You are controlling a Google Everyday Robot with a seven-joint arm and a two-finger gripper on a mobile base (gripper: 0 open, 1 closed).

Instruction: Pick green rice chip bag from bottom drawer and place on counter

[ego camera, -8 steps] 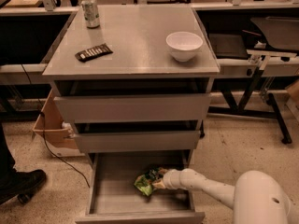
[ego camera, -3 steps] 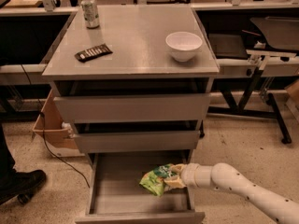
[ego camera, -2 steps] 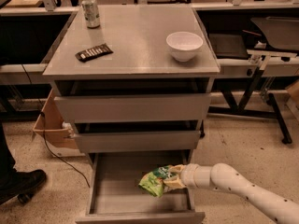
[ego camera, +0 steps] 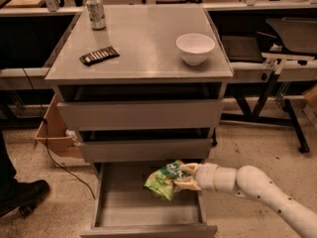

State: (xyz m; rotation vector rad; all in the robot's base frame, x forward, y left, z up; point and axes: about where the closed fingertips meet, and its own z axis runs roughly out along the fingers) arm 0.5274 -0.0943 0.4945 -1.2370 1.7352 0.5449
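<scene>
The green rice chip bag [ego camera: 162, 179] is crinkled and bright green. It hangs above the open bottom drawer [ego camera: 148, 228], clear of the drawer floor. My gripper [ego camera: 185, 177] comes in from the right on a white arm and is shut on the bag's right edge, over the drawer's right half. The grey counter [ego camera: 143, 48] is the cabinet top, well above the gripper.
On the counter stand a white bowl [ego camera: 195, 48], a soda can [ego camera: 95, 12] and a flat dark bar wrapper [ego camera: 99, 55]. Two upper drawers [ego camera: 141, 114] stick out slightly above the gripper. A cardboard box [ego camera: 53, 132] and a person's shoe [ego camera: 20, 195] are at the left.
The gripper took hold of the bag on the drawer floor and lifted it up and slightly right; it is still moving up.
</scene>
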